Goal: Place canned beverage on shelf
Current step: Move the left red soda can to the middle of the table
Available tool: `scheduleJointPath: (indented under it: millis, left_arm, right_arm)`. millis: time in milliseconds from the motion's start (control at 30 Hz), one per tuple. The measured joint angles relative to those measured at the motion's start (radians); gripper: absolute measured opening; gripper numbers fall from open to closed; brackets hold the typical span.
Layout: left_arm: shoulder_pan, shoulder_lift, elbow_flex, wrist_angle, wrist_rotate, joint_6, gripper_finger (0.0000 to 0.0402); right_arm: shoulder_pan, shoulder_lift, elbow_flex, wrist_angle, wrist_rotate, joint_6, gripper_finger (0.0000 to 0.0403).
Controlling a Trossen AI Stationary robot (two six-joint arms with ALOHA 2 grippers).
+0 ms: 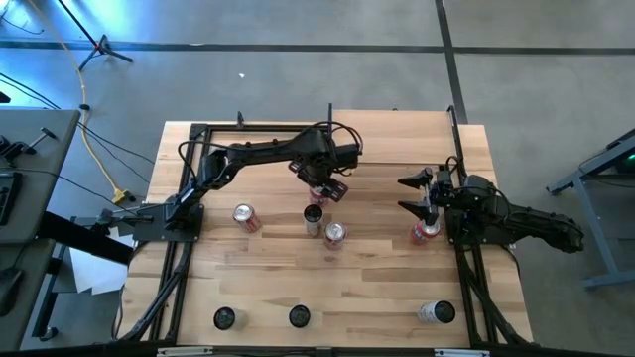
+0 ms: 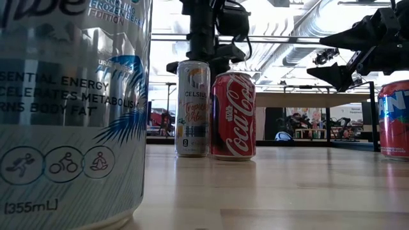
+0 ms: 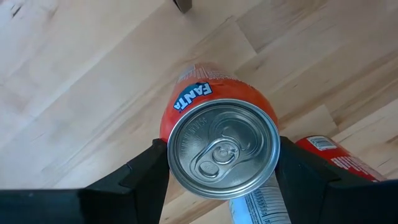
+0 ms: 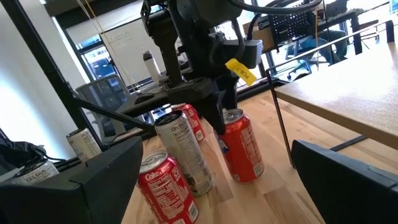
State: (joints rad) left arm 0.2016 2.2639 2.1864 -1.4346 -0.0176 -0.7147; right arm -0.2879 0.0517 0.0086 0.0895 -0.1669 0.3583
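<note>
An orange Fanta can stands upright between the fingers of my left gripper, which points straight down and is shut on it near the table's middle. The right wrist view shows this can low over the tabletop; whether its base touches the wood cannot be told. The shelf, a pale wood board on thin black uprights, stands at the table's far right. My right gripper waits level at the right side, open, with nothing in it. My left gripper pinches the Fanta can's upper wall just under the rim between its two fingers, one on each opposite side. The fingers come from above, pointing down. The can stays upright in the hold.
A tall Celsius can and a Coke can stand just near-side of the held can. A red can stands to their left. Another Fanta can stands by my right gripper. Three cans line the near edge.
</note>
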Motion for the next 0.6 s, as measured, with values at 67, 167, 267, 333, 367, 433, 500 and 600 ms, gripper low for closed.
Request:
scheduleJointPath:
  millis: [67,167,267,333,367,433,500,600]
  left_arm:
    - [0.0,0.0,0.0,0.004,-0.009,-0.006,0.0228]
    - [-0.001,0.0,0.0,0.001,-0.011,-0.006,0.0236]
    - [-0.003,0.002,0.0,-0.003,-0.01,-0.006,0.0253]
    - [-0.005,0.002,0.0,-0.004,-0.011,-0.006,0.0268]
    - [-0.006,0.002,0.0,-0.004,-0.012,-0.006,0.0276]
    - [-0.006,0.002,0.0,-0.005,-0.012,-0.007,0.029]
    - [-0.006,0.002,-0.001,-0.008,-0.004,-0.007,0.0301]
    - [-0.006,0.0,0.008,-0.022,0.011,-0.023,0.0313]
  right_arm:
    - [0.0,0.0,0.0,0.0,0.0,0.0,0.0399]
    - [0.0,0.0,0.0,0.0,0.0,0.0,0.0399]
    - [0.0,0.0,0.0,0.0,0.0,0.0,0.0399]
    - [0.0,0.0,0.0,0.0,0.0,0.0,0.0399]
    - [0.0,0.0,0.0,0.0,0.0,0.0,0.0399]
    - [0.0,0.0,0.0,0.0,0.0,0.0,0.0399]
    - [0.0,0.0,0.0,0.0,0.0,0.0,0.0399]
    - [0.0,0.0,0.0,0.0,0.0,0.0,0.0399]
